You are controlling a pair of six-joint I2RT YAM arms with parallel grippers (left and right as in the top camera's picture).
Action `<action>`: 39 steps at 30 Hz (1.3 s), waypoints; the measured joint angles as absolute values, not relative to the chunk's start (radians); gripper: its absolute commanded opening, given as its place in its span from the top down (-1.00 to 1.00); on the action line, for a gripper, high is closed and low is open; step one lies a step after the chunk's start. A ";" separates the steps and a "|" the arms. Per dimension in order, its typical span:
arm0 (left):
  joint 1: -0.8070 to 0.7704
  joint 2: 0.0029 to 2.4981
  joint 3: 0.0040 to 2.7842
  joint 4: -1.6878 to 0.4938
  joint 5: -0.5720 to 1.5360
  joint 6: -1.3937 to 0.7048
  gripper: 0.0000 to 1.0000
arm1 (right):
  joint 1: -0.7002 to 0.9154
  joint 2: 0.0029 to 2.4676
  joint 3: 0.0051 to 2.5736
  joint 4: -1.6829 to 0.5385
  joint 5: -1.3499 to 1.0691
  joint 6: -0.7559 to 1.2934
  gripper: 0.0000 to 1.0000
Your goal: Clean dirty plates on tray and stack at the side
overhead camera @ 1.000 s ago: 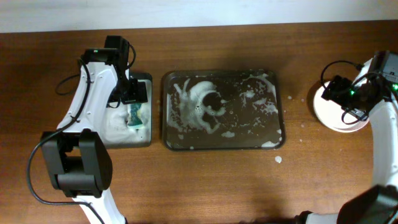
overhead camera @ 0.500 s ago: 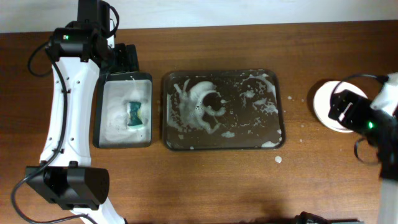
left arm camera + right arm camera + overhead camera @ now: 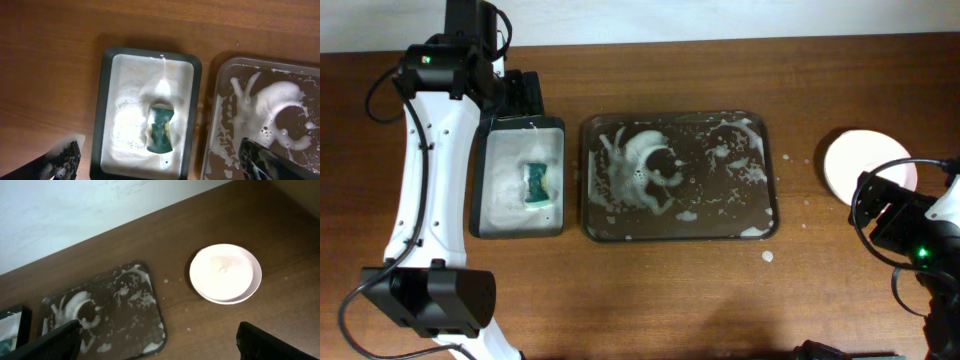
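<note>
The dark brown tray (image 3: pixel 768 215) lies mid-table, smeared with white foam, with no plate on it. It also shows in the left wrist view (image 3: pixel 220 105) and the right wrist view (image 3: pixel 150 330). A stack of white plates (image 3: pixel 855 165) sits on the table right of the tray, and shows in the right wrist view (image 3: pixel 225 272). My left gripper (image 3: pixel 523 95) is open and empty, high over the back of the small tray, fingers foamy (image 3: pixel 160 165). My right gripper (image 3: pixel 880 205) is open and empty, in front of the plates (image 3: pixel 162 345).
A small black tray (image 3: pixel 477 200) full of foam holds a green sponge (image 3: pixel 537 183) left of the big tray; it also shows in the left wrist view (image 3: pixel 100 115), as does the sponge (image 3: pixel 161 129). Foam specks (image 3: pixel 767 256) dot the wood near the tray's right side.
My left arm rose off the small tray toward the back and now holds still, the sponge left in the foam. My right arm drew back toward the front, uncovering the plates.
</note>
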State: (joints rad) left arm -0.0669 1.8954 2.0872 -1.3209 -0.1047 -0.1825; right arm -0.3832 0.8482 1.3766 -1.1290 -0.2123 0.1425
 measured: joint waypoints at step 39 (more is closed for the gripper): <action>-0.067 1.895 2.087 -1.323 -0.105 -0.182 -0.98 | -0.022 0.014 0.014 0.083 -0.128 0.056 -0.97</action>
